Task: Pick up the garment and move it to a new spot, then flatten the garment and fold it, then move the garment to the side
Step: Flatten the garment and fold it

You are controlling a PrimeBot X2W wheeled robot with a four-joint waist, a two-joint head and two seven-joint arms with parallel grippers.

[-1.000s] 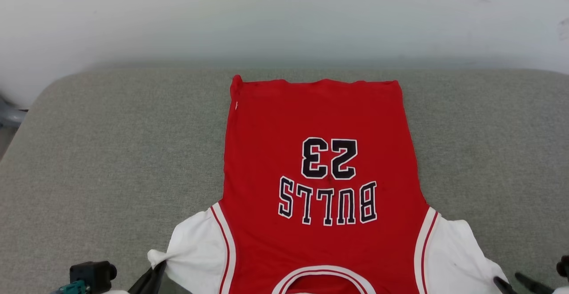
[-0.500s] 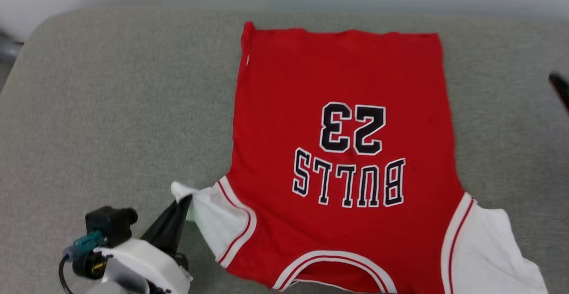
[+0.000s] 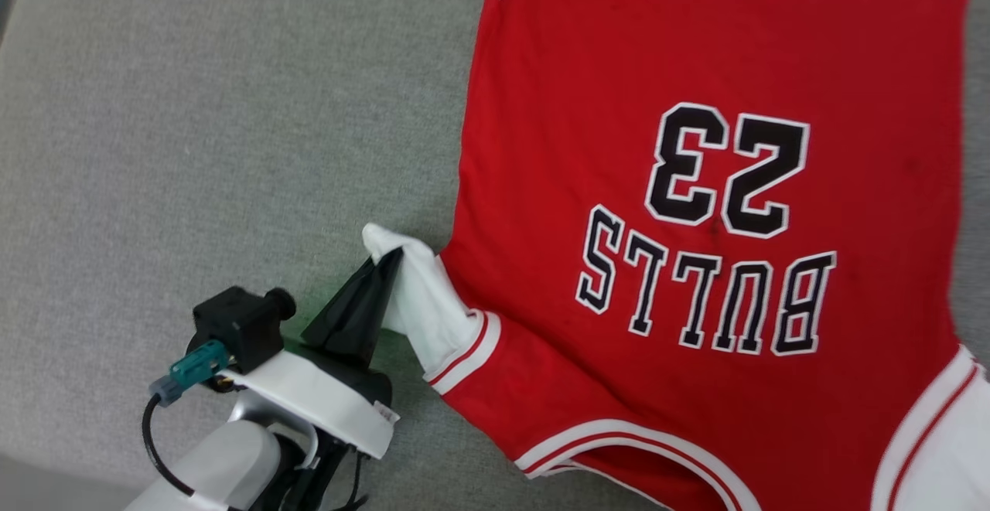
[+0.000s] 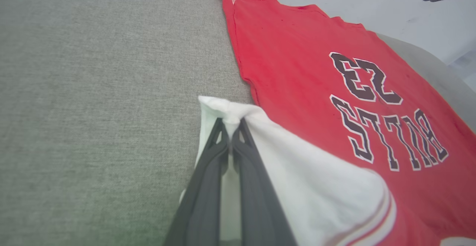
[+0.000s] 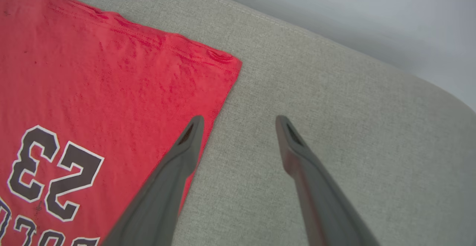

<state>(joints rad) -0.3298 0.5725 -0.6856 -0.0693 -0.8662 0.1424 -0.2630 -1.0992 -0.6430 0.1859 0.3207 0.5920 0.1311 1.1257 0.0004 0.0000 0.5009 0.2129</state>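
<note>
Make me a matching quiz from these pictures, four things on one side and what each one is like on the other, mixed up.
Things:
1 left gripper
2 right gripper
3 garment
4 cushion

States:
a grey, underneath everything
b open, holding nothing
c red, lettering facing up
d shut on the white sleeve

Pairs: 1-d, 2-b, 3-c, 4-a
</note>
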